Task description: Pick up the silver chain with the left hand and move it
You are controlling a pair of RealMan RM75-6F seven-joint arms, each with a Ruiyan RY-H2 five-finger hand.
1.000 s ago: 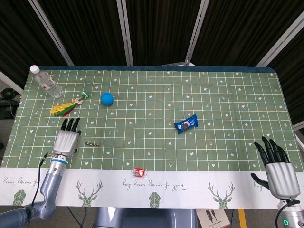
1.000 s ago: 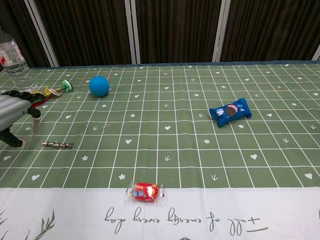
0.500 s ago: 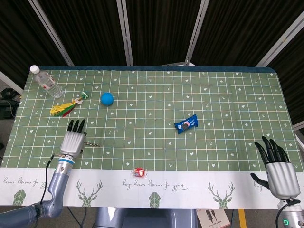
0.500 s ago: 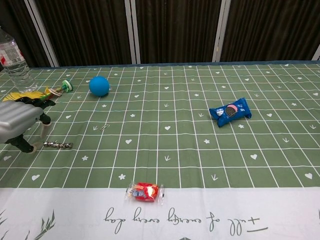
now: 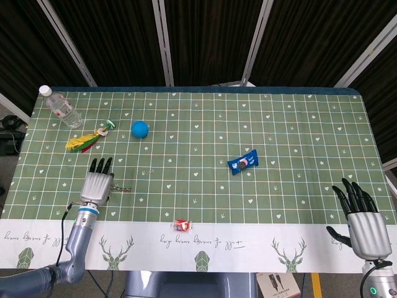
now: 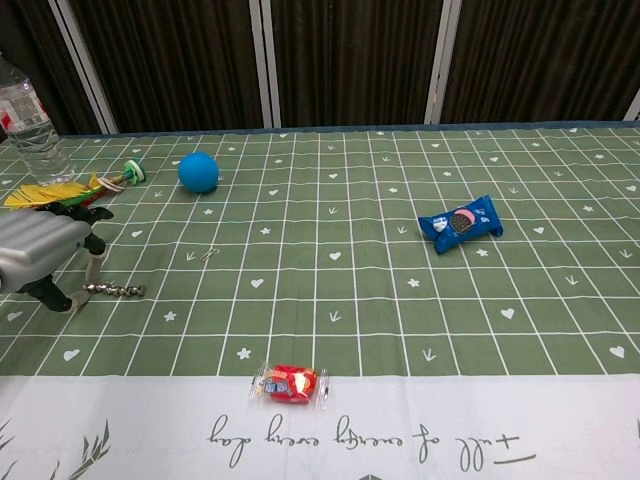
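A short silver metal chain (image 6: 115, 290) is laid flat on the desk (image 5: 298, 130), which is covered by a green cloth with a white grid and hearts. It is found near the desk's left front, just ahead of the white printed border. The left hand (image 5: 97, 184) is set over the chain's left end, palm down. In the chest view its dark fingers (image 6: 93, 262) are seen lowered around that end, one tip beside the links and another at the far left; whether the chain is actually pinched cannot be told, and it is not lifted.

Behind the hand a yellow, green and red feathered toy (image 5: 88, 139) is laid, and further back at the left corner a clear plastic water bottle with a white cap (image 5: 60, 109) is seen; it is cut off by the edge in the chest view. A blue ball (image 5: 139, 129) is placed behind and to the right of the chain. A small red wrapped sweet (image 6: 289, 383) is set on the white border, and a blue biscuit packet (image 6: 460, 222) is placed well apart toward the middle right. Nothing is lodged between the hand and the chain.

The right hand (image 5: 361, 220) is held at the desk's right front corner, fingers spread wide and holding nothing; it is shown only in the head view.
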